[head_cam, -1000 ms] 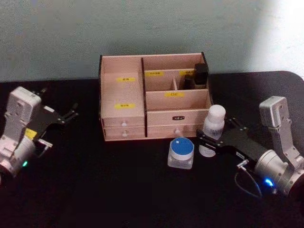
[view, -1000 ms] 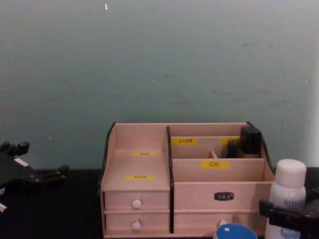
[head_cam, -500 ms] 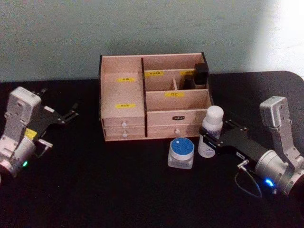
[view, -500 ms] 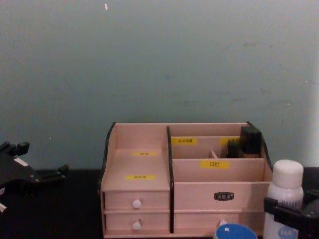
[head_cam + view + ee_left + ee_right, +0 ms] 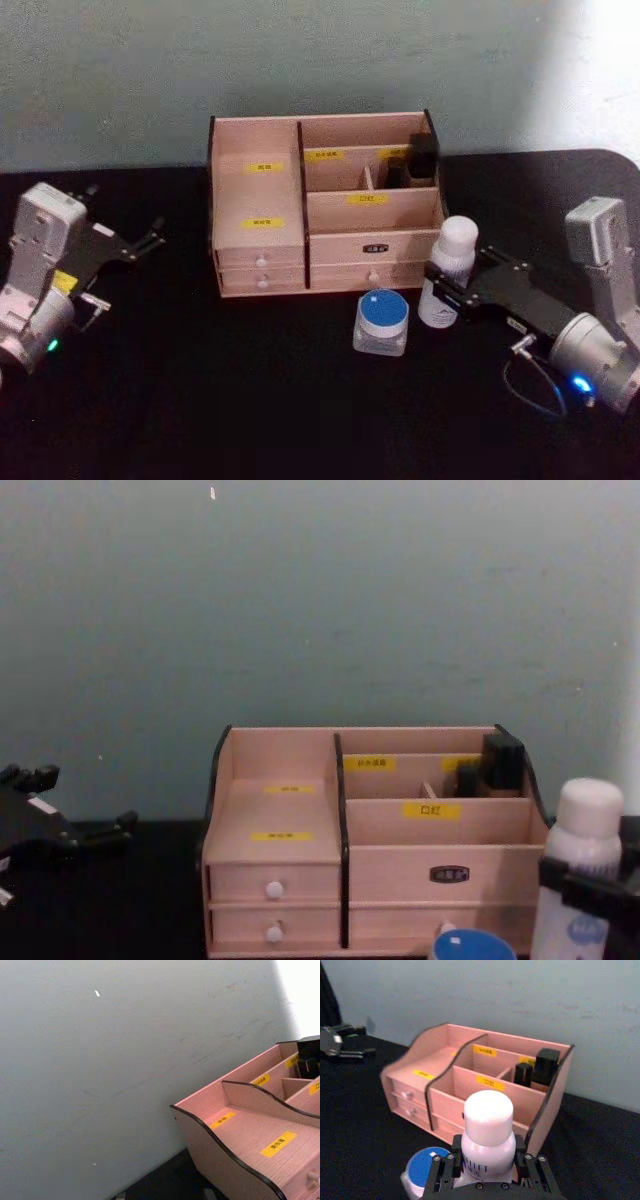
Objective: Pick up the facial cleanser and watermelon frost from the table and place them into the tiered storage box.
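Gripping white bottle (image 5: pixel 455 250), right fingers (image 5: pixel 530 1170); blue-lidded jar (image 5: pixel 381 320) beside.

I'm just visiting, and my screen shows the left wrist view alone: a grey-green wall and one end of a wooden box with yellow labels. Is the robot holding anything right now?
Observer: Yes. The right gripper is shut on a white bottle, in front of the right end of the tiered storage box.
Operator: Is anything else waiting to go in?
Observer: A blue-lidded jar stands on the black table just left of the bottle, in front of the drawers.
Operator: And the arm whose camera I'm watching?
Observer: Its left gripper is open and empty, off to the left of the box.
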